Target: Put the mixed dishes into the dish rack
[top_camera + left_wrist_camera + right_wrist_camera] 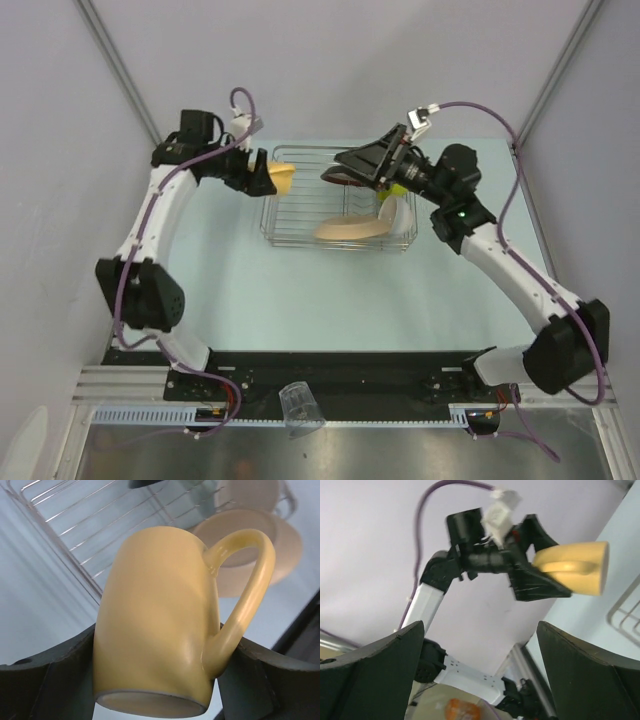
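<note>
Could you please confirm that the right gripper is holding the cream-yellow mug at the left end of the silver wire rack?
Not quite: the left gripper holds the cream-yellow mug at the left end of the silver wire rack, as the left wrist view shows; the right gripper is open and empty.

The pale green bench (300,300) carries the silver wire dish rack (290,215) toward its far side — well apart, a small clear glass (299,407) sits at the near edge rail.

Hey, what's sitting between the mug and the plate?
Nothing. Between mug and plate only bare rack wire shows, in the top view.
</note>
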Controlling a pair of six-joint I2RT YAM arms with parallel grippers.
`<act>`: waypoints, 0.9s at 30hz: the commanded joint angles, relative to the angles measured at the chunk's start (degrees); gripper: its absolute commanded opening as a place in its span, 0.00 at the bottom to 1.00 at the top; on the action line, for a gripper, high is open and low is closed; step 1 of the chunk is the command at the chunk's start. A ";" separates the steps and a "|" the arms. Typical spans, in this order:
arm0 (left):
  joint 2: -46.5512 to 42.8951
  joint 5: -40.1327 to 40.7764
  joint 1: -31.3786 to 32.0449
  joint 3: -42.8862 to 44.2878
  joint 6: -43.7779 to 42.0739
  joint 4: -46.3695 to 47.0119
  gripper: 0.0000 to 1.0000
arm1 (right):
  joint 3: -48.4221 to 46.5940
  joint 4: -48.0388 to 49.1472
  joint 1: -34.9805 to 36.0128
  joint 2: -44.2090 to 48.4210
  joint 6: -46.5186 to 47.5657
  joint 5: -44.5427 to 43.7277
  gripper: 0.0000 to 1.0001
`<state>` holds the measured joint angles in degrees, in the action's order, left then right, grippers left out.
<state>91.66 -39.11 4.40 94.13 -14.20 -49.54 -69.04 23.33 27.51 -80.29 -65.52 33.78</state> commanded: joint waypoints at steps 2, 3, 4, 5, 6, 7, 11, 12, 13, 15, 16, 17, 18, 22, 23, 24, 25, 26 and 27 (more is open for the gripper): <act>14.74 20.45 4.91 24.31 -3.38 -7.39 0.00 | -2.95 -11.10 -3.25 12.52 12.86 -4.42 1.00; 19.91 22.92 6.57 28.35 -3.73 -10.63 0.00 | -1.99 -12.59 -4.03 13.66 13.91 -4.69 1.00; 22.66 28.86 7.45 35.61 -4.26 -12.06 0.00 | -1.28 -12.87 -4.48 15.41 14.45 -4.69 1.00; 24.78 31.96 8.42 38.91 -4.70 -13.12 0.00 | -0.15 -12.87 -4.83 16.47 14.36 -4.69 1.00; 28.45 34.86 10.26 41.64 -5.05 -14.43 0.00 | 1.00 -12.53 -5.70 17.27 14.10 -4.51 1.00; 29.71 38.90 11.06 45.41 -6.01 -14.79 0.00 | 3.36 -12.09 -6.23 17.97 13.49 -4.25 1.00; 32.53 47.00 15.36 45.62 -8.56 -13.57 0.00 | 8.73 -9.37 -9.13 20.87 10.59 -2.67 1.00; 32.79 47.46 15.89 44.40 -9.52 -13.39 0.00 | 9.70 -8.05 -9.75 21.14 9.98 -1.97 1.00; 32.80 47.72 16.33 43.43 -9.71 -12.96 0.00 | 11.10 -7.52 -10.80 21.32 9.45 -1.62 1.00; 32.45 48.87 17.39 41.06 -10.41 -10.94 0.00 | 12.25 -6.29 -11.60 21.84 8.39 -0.74 1.00; 32.53 49.39 17.74 39.31 -10.67 -10.41 0.00 | 12.69 -5.93 -12.21 22.02 8.13 -0.47 1.00; 32.79 49.83 17.92 38.94 -10.85 -10.05 0.00 | 13.74 -5.58 -12.47 22.19 7.43 -0.21 1.00; 33.32 50.18 18.27 39.29 -11.20 -10.23 0.00 | 14.19 -4.71 -12.74 22.54 7.07 0.23 1.00; 35.87 52.03 18.80 39.91 -11.82 -10.40 0.00 | 15.95 -4.35 -13.88 23.77 6.63 0.67 1.00; 36.92 52.38 18.80 39.82 -11.91 -10.32 0.00 | 16.30 -4.35 -14.32 24.04 6.46 0.85 1.00; 37.27 52.82 18.80 39.82 -11.82 -10.23 0.00 | 17.00 -4.00 -14.50 24.30 6.19 1.02 1.00; 37.89 53.08 18.80 39.64 -11.73 -10.05 0.00 | 17.26 -3.91 -14.59 24.74 6.10 1.11 1.00; 38.24 53.17 18.80 39.56 -11.73 -9.79 0.00 | 17.53 -3.91 -14.94 25.01 5.93 1.20 1.00; 38.85 53.26 18.80 39.47 -11.47 -9.27 0.00 | 17.97 -3.82 -15.11 25.18 5.93 1.29 1.00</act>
<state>129.84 10.50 23.49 132.84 -24.69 -62.54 -52.03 15.94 13.32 -57.60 -58.50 33.47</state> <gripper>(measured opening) 0.805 0.995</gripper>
